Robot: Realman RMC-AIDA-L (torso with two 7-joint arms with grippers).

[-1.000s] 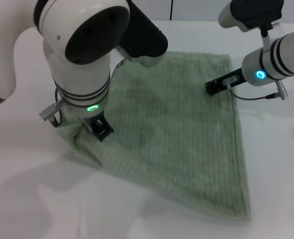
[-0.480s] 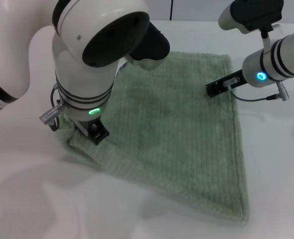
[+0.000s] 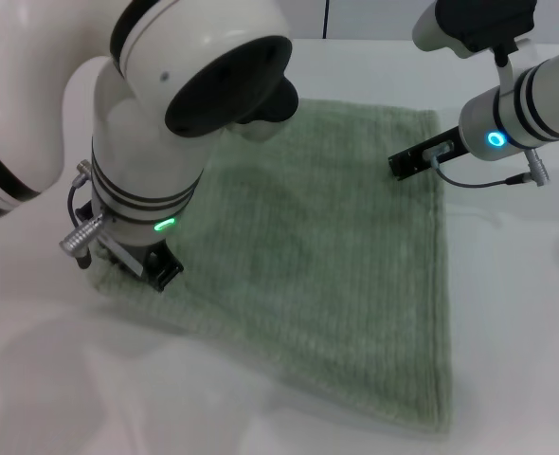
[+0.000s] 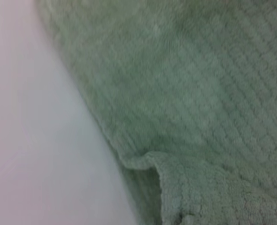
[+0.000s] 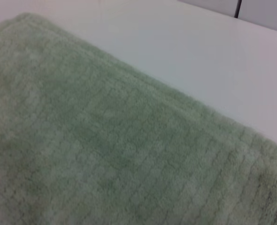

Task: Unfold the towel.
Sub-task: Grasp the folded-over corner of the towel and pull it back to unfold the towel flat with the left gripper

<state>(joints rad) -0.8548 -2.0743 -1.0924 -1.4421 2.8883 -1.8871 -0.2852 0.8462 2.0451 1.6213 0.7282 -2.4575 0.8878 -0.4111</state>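
The pale sage-green towel (image 3: 327,256) lies spread on the white table, with its near-left corner bunched under my left gripper (image 3: 156,270). That gripper is low at this corner and shut on the cloth. The left wrist view shows the towel (image 4: 190,93) with its hemmed edge and a small turned-over flap beside bare table. My right gripper (image 3: 410,163) rests low over the towel's far-right part, just inside the right edge. The right wrist view shows the towel (image 5: 82,150) and its far edge against the table.
The white table (image 3: 507,313) runs on all sides of the towel. My left arm's big white elbow (image 3: 204,76) hides the towel's far-left part. A grey cable (image 3: 488,182) hangs by the right wrist.
My left gripper has moved left and a little nearer, dragging the towel's near-left corner with it; the cloth has stretched flatter and its near edge has shifted left. The right gripper has stayed put.
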